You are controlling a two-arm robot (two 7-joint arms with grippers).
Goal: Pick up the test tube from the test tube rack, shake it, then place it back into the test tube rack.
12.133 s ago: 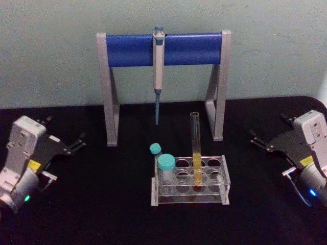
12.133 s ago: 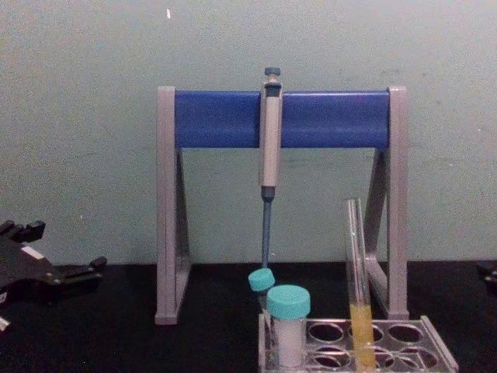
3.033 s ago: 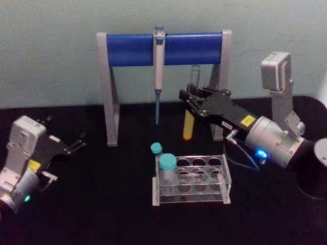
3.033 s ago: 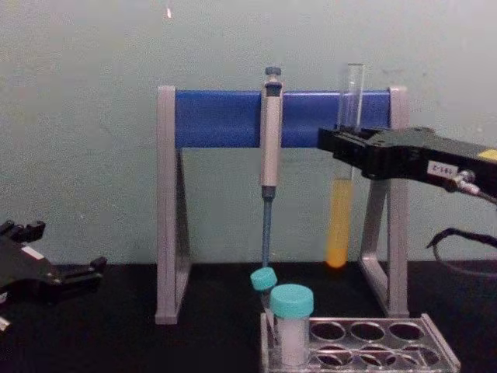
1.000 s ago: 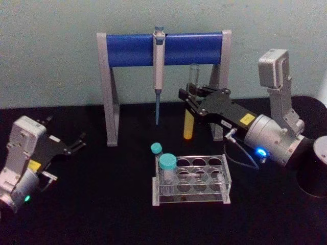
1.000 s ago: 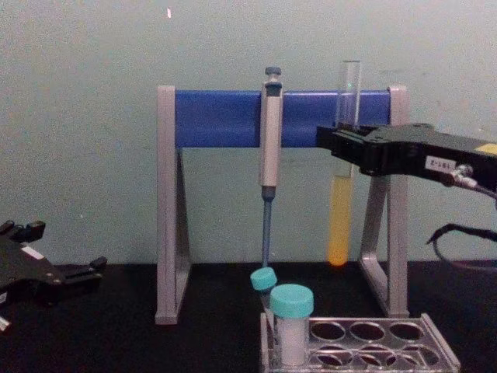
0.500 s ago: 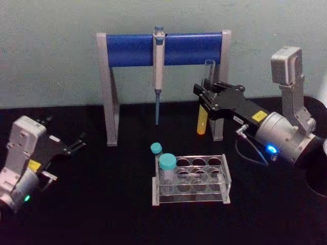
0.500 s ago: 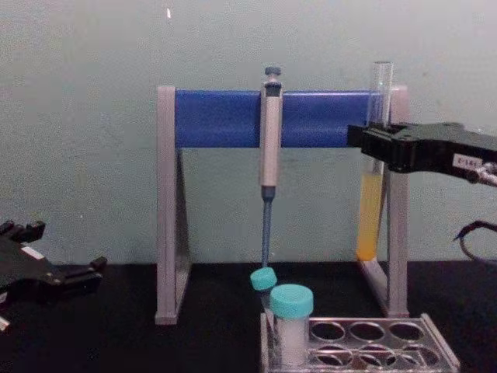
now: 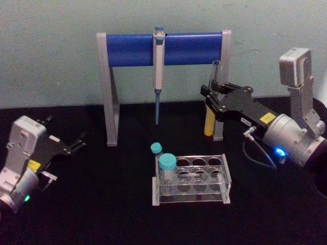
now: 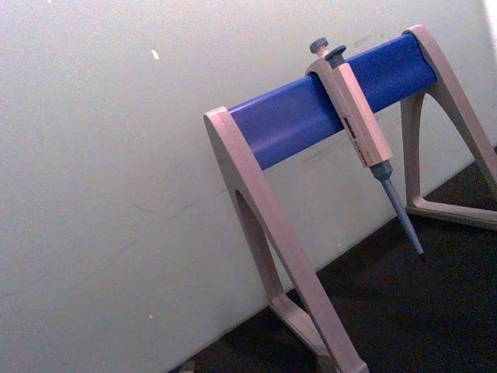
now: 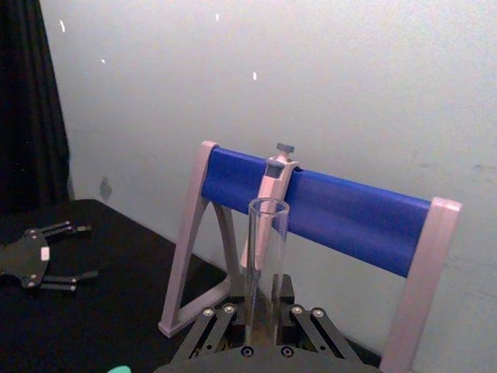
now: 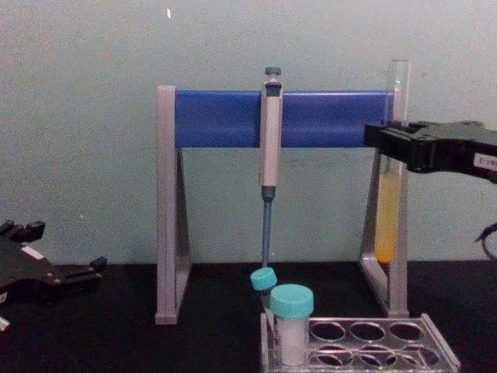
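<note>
Gripping upright test tube (image 9: 209,125), yellow-orange below, right hand (image 9: 211,100)

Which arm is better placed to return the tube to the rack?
Right. The right gripper is shut on the test tube, holding it upright in the air, above and behind the test tube rack. The left gripper sits open and empty at the far left.

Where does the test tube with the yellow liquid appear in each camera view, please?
Head view: test tube right of centre, in the right gripper, before the stand's right leg.
Chest view: tube at the right, clear of the table.
Right wrist view: tube at centre.
Left wrist view: faces the stand.
Shared landmark: blue crossbar.
</note>
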